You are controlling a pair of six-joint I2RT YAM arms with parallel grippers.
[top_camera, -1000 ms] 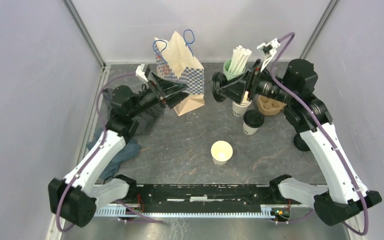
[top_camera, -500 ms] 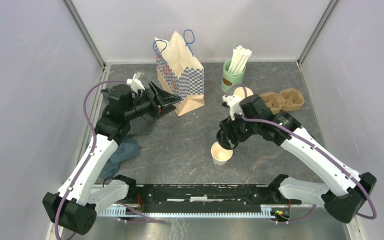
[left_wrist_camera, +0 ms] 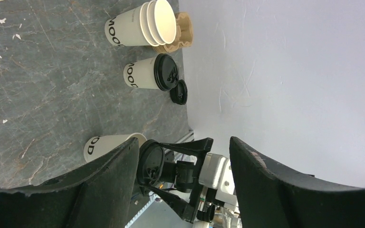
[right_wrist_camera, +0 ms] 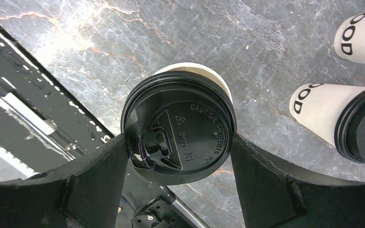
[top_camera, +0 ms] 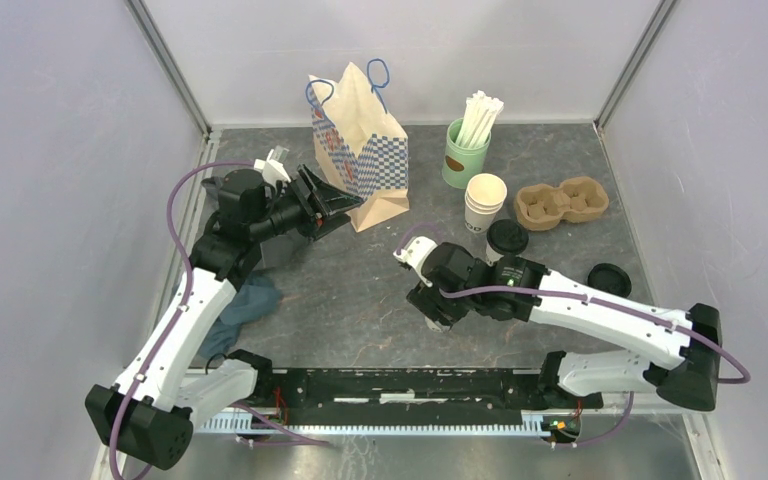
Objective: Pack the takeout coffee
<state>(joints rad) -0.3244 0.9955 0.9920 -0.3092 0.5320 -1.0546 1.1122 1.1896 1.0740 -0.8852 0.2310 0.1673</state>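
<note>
- Right wrist view: my right fingers are gripping a round black lid, one finger pressing on each opposite edge.
- I am holding this lid over the mouth of an open white cup; only a thin strip of the cup's rim is showing past one side. I cannot tell whether the lid is touching the rim.
- That cup is standing upright on the grey tabletop, in the near middle part.
- A lidded cup is standing a little behind it, with a stack of open cups just beyond, and a loose lid is lying flat further right.
- My left fingers are standing wide apart with nothing between them.
- They are hovering close to the paper bag; I cannot tell if they are touching it.
- Behind the cups, the brown carrier and the green cup of straws are standing.
</note>
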